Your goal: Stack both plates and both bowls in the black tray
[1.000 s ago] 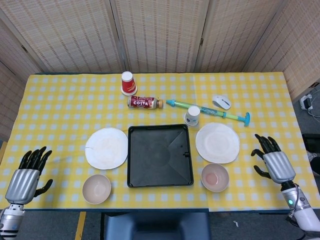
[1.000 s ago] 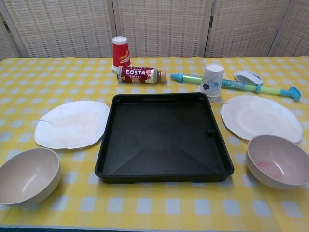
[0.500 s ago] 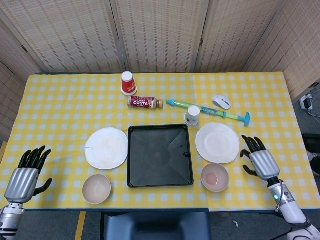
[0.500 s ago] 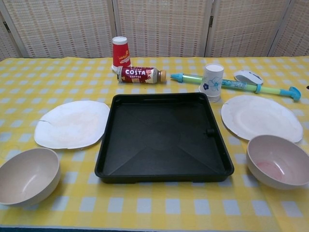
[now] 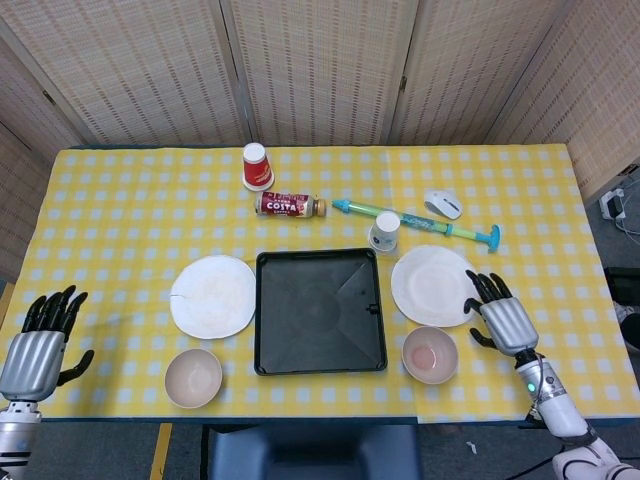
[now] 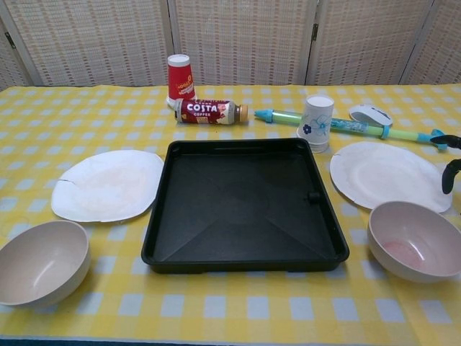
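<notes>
Head view: the black tray [image 5: 320,311] sits in the middle of the table [image 5: 120,200], which is covered by a yellow checked cloth. A white plate [image 5: 212,296] lies just beside the tray on one side and a second white plate [image 5: 433,285] lies near it on the other. A beige bowl [image 5: 193,377] stands below the first plate, and a pinkish bowl [image 5: 430,354] stands below the second, both outside the tray. The right hand [image 5: 500,318] hovers at the edge of the second plate, fingers spread and holding nothing. The left hand [image 5: 38,340] is at the table's near corner, well apart from the dishes, fingers also apart and empty. Farther back stand an upturned red paper cup [image 5: 257,166], a Costa coffee bottle [image 5: 290,205] lying on its side, a white paper cup [image 5: 384,232], a green and blue water squirter [image 5: 420,222] and a white computer mouse [image 5: 443,204].

Chest view: the tray [image 6: 243,207] is empty, with the plates [image 6: 108,185] [image 6: 389,175] flat on the cloth either side and the bowls [image 6: 42,262] [image 6: 414,240] upright near the front edge. Dark fingertips [image 6: 451,173] of the right hand show at the frame's edge, beside the second plate.
</notes>
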`<state>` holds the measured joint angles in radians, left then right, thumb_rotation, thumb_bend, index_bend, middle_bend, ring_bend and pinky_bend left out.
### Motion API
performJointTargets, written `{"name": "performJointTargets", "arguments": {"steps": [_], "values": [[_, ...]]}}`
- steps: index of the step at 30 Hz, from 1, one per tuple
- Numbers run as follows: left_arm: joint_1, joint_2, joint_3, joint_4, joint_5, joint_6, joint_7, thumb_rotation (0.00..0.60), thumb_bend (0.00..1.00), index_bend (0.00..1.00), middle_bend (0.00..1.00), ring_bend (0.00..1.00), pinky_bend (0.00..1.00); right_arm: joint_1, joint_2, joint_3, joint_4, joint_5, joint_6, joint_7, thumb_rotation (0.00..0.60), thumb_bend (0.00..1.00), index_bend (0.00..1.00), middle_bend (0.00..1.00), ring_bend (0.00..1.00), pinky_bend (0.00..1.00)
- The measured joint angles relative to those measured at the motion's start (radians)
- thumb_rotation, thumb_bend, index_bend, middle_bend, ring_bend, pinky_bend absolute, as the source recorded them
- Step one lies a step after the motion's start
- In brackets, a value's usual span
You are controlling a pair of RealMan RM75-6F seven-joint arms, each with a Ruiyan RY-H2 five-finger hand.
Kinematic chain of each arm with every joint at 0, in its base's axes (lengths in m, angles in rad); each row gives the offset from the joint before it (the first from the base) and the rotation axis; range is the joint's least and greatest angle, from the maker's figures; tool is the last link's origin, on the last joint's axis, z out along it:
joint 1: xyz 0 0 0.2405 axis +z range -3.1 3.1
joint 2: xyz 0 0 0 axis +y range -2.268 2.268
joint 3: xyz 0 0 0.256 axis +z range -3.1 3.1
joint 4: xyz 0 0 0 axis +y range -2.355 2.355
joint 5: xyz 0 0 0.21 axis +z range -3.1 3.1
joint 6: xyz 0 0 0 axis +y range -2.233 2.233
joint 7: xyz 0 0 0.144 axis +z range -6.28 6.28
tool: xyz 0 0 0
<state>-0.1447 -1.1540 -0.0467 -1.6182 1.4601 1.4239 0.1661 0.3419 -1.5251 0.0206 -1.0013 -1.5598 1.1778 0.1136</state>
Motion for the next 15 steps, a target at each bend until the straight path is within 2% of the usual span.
{"name": "performJointTargets", "arguments": {"steps": [15], "values": [[0.000,0.010,0.005,-0.012,-0.005,-0.008,0.006,0.600,0.34,0.05,0.05,0.00,0.05,0.036,-0.067,-0.015,0.062,-0.003,-0.040,0.014,0.600,0.34,0.50,0.04,0.00,0.00]]}}
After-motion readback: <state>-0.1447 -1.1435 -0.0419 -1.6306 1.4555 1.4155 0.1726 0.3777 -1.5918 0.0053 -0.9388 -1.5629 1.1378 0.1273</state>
